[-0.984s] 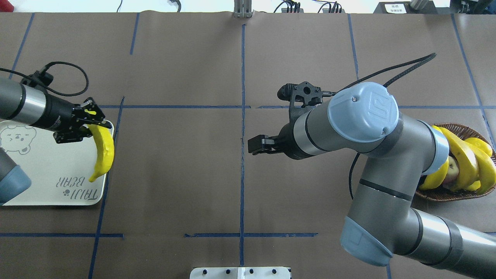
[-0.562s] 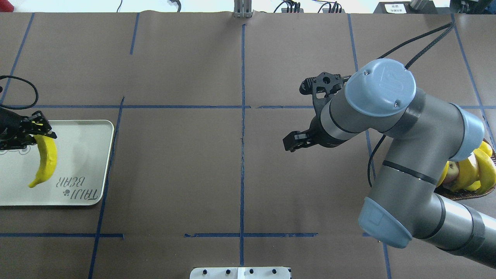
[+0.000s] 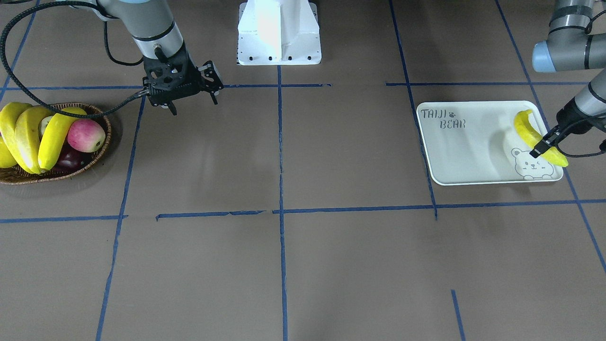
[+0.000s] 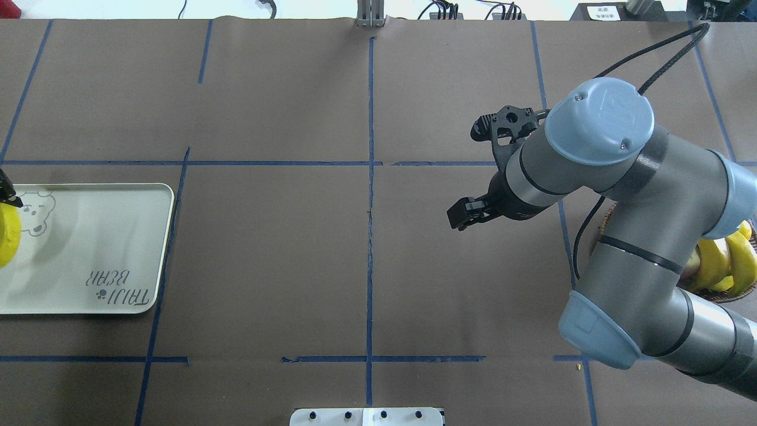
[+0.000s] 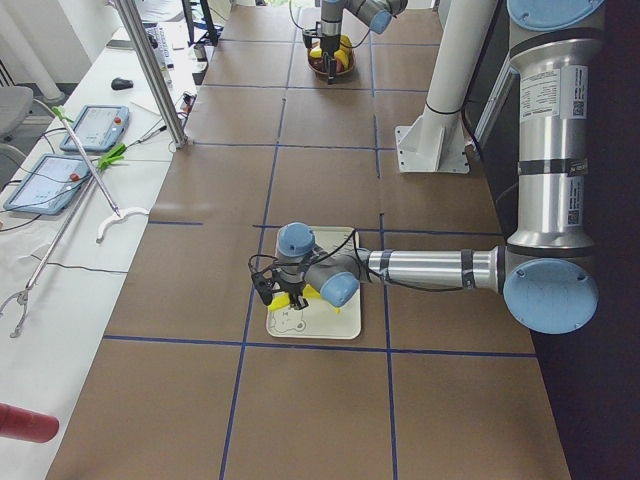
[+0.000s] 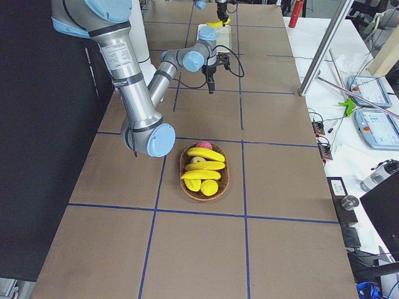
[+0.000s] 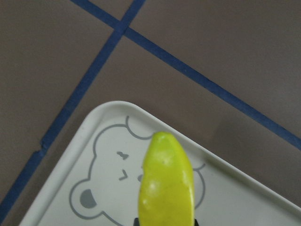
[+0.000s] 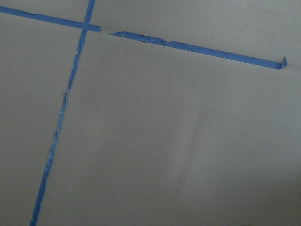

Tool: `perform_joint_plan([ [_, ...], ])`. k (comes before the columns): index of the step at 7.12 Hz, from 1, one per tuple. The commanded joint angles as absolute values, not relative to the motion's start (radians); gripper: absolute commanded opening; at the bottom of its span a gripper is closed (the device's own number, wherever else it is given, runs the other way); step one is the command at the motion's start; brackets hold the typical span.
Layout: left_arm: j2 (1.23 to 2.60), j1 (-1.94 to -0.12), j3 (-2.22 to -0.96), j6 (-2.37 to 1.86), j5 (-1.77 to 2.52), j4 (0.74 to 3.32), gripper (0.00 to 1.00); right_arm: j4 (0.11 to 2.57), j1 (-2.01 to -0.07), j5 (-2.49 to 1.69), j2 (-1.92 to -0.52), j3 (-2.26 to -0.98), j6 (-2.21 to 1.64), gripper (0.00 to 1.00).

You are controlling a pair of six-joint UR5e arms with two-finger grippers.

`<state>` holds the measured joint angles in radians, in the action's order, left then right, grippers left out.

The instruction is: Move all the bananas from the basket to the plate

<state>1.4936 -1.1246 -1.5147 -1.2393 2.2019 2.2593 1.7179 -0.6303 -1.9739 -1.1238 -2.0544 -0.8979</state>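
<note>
Wide room across the middle tabletop (image 3: 284, 156). At far left, an apple (image 3: 85, 135) crowds bananas (image 3: 28, 137) in the basket (image 3: 57, 176).

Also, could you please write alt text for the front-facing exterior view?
The left gripper holds a banana over the bear-face end of the plate. Across the table, the right gripper hangs open near the basket, which holds more bananas and a red apple.

Brown table paper (image 8: 178, 141), blue tape strip (image 8: 60, 125) down the left, crossing a torn strip (image 8: 207, 49) along the top
</note>
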Motion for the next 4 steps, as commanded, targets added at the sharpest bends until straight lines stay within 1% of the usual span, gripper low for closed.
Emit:
perform_joint_plan([
  [1,1.497,-1.134,-1.485,-1.218,2.197,2.293,0.99,1.717,-0.63,-1.976,-1.124,-2.063,-0.897,1.0],
  [3,1.486,-1.155,-1.499,-1.215,2.215,2.339,1.0,1.718,-0.634,-1.977,-1.132,-2.078,-0.897,1.0],
  [4,1.491,-1.167,-1.521,-1.21,2.32,2.338,1.0,1.717,-0.635,-1.977,-1.175,-2.11,-0.896,1.0],
])
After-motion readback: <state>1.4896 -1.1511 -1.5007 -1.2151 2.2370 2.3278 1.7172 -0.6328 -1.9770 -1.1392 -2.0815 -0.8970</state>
